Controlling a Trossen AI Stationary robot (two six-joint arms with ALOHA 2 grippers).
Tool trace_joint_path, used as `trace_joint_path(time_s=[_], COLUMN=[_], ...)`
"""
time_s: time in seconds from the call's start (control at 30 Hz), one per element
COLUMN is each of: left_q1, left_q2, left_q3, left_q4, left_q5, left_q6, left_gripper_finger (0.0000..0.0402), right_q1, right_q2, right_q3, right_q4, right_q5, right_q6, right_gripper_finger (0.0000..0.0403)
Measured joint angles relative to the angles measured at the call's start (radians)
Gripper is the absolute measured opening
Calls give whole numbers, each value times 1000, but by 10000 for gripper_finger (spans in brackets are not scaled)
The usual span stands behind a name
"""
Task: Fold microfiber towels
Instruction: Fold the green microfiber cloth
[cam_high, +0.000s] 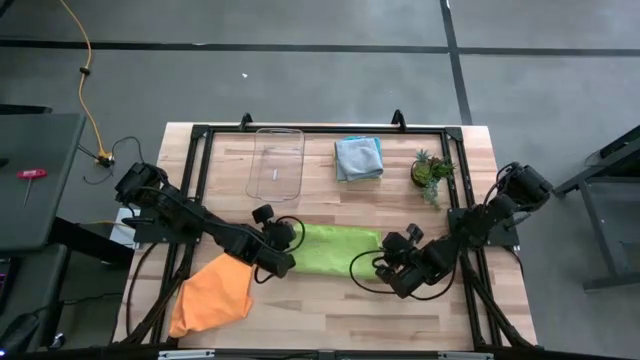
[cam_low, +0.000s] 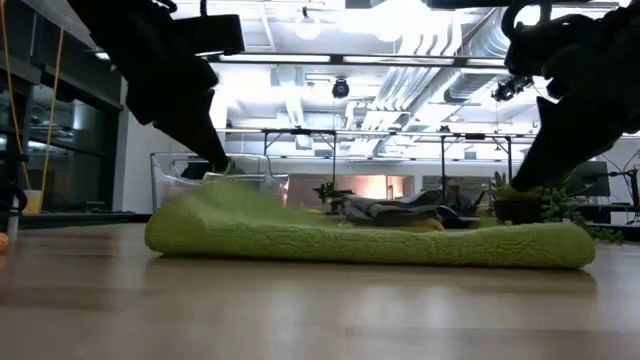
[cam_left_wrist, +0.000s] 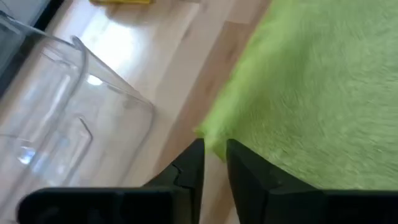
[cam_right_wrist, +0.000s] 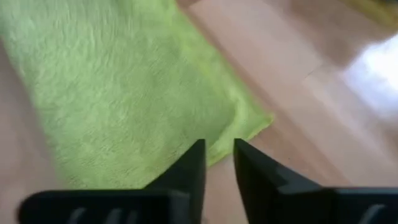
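A lime green towel (cam_high: 335, 248) lies folded into a long strip across the middle of the table, its left end raised toward my left gripper's fingertips. My left gripper (cam_high: 285, 262) stands at its left end with its fingers slightly open, and a towel corner (cam_left_wrist: 214, 144) shows between the fingertips. My right gripper (cam_high: 385, 270) stands at the right end, open, just above the towel's edge (cam_right_wrist: 219, 146). An orange towel (cam_high: 212, 295) lies crumpled at the near left. A folded blue-grey towel (cam_high: 358, 158) lies at the back. My left gripper comes slanting down from the table's left, and the towel's left corner (cam_left_wrist: 211, 140) sits in the narrow gap between its fingertips. Whether the fingers touch it, I cannot tell. The rest of the towel lies on the table.
A clear plastic tray (cam_high: 276, 162) stands at the back left, close beyond my left gripper (cam_left_wrist: 74, 118). A small potted plant (cam_high: 432, 170) stands at the back right. Bare wood lies along the near edge in front of the green towel.
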Motion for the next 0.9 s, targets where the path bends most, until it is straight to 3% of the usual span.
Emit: trace_joint_path(time_s=[0.27, 0.43, 0.53, 0.67, 0.8, 0.9], left_q1=[29, 26, 7, -32, -48, -27], left_q2=[-36, -145, -230, -341, -407, -427], left_q3=[0, 0, -20, -141, -318, -395], left_q4=[-23, -75, -28, 264, 699, 895], left_q5=[-27, -36, -97, -78, 145, 314], left_q6=[127, 154, 166, 287, 436, 496], left_gripper_finger=[124, 145, 149, 146, 143, 143], right_q1=[1, 54, 88, 135, 153, 147], right_q2=[-10, -40, -66, -81, -81, -80], right_q3=[0, 0, 0, -19, -88, -147], right_q4=[-157, -289, -339, -316, -139, 64], right_q5=[80, 123, 189, 278, 286, 282], right_q6=[16, 106, 186, 254, 253, 167], right_gripper_finger=[162, 180, 181, 181, 181, 181])
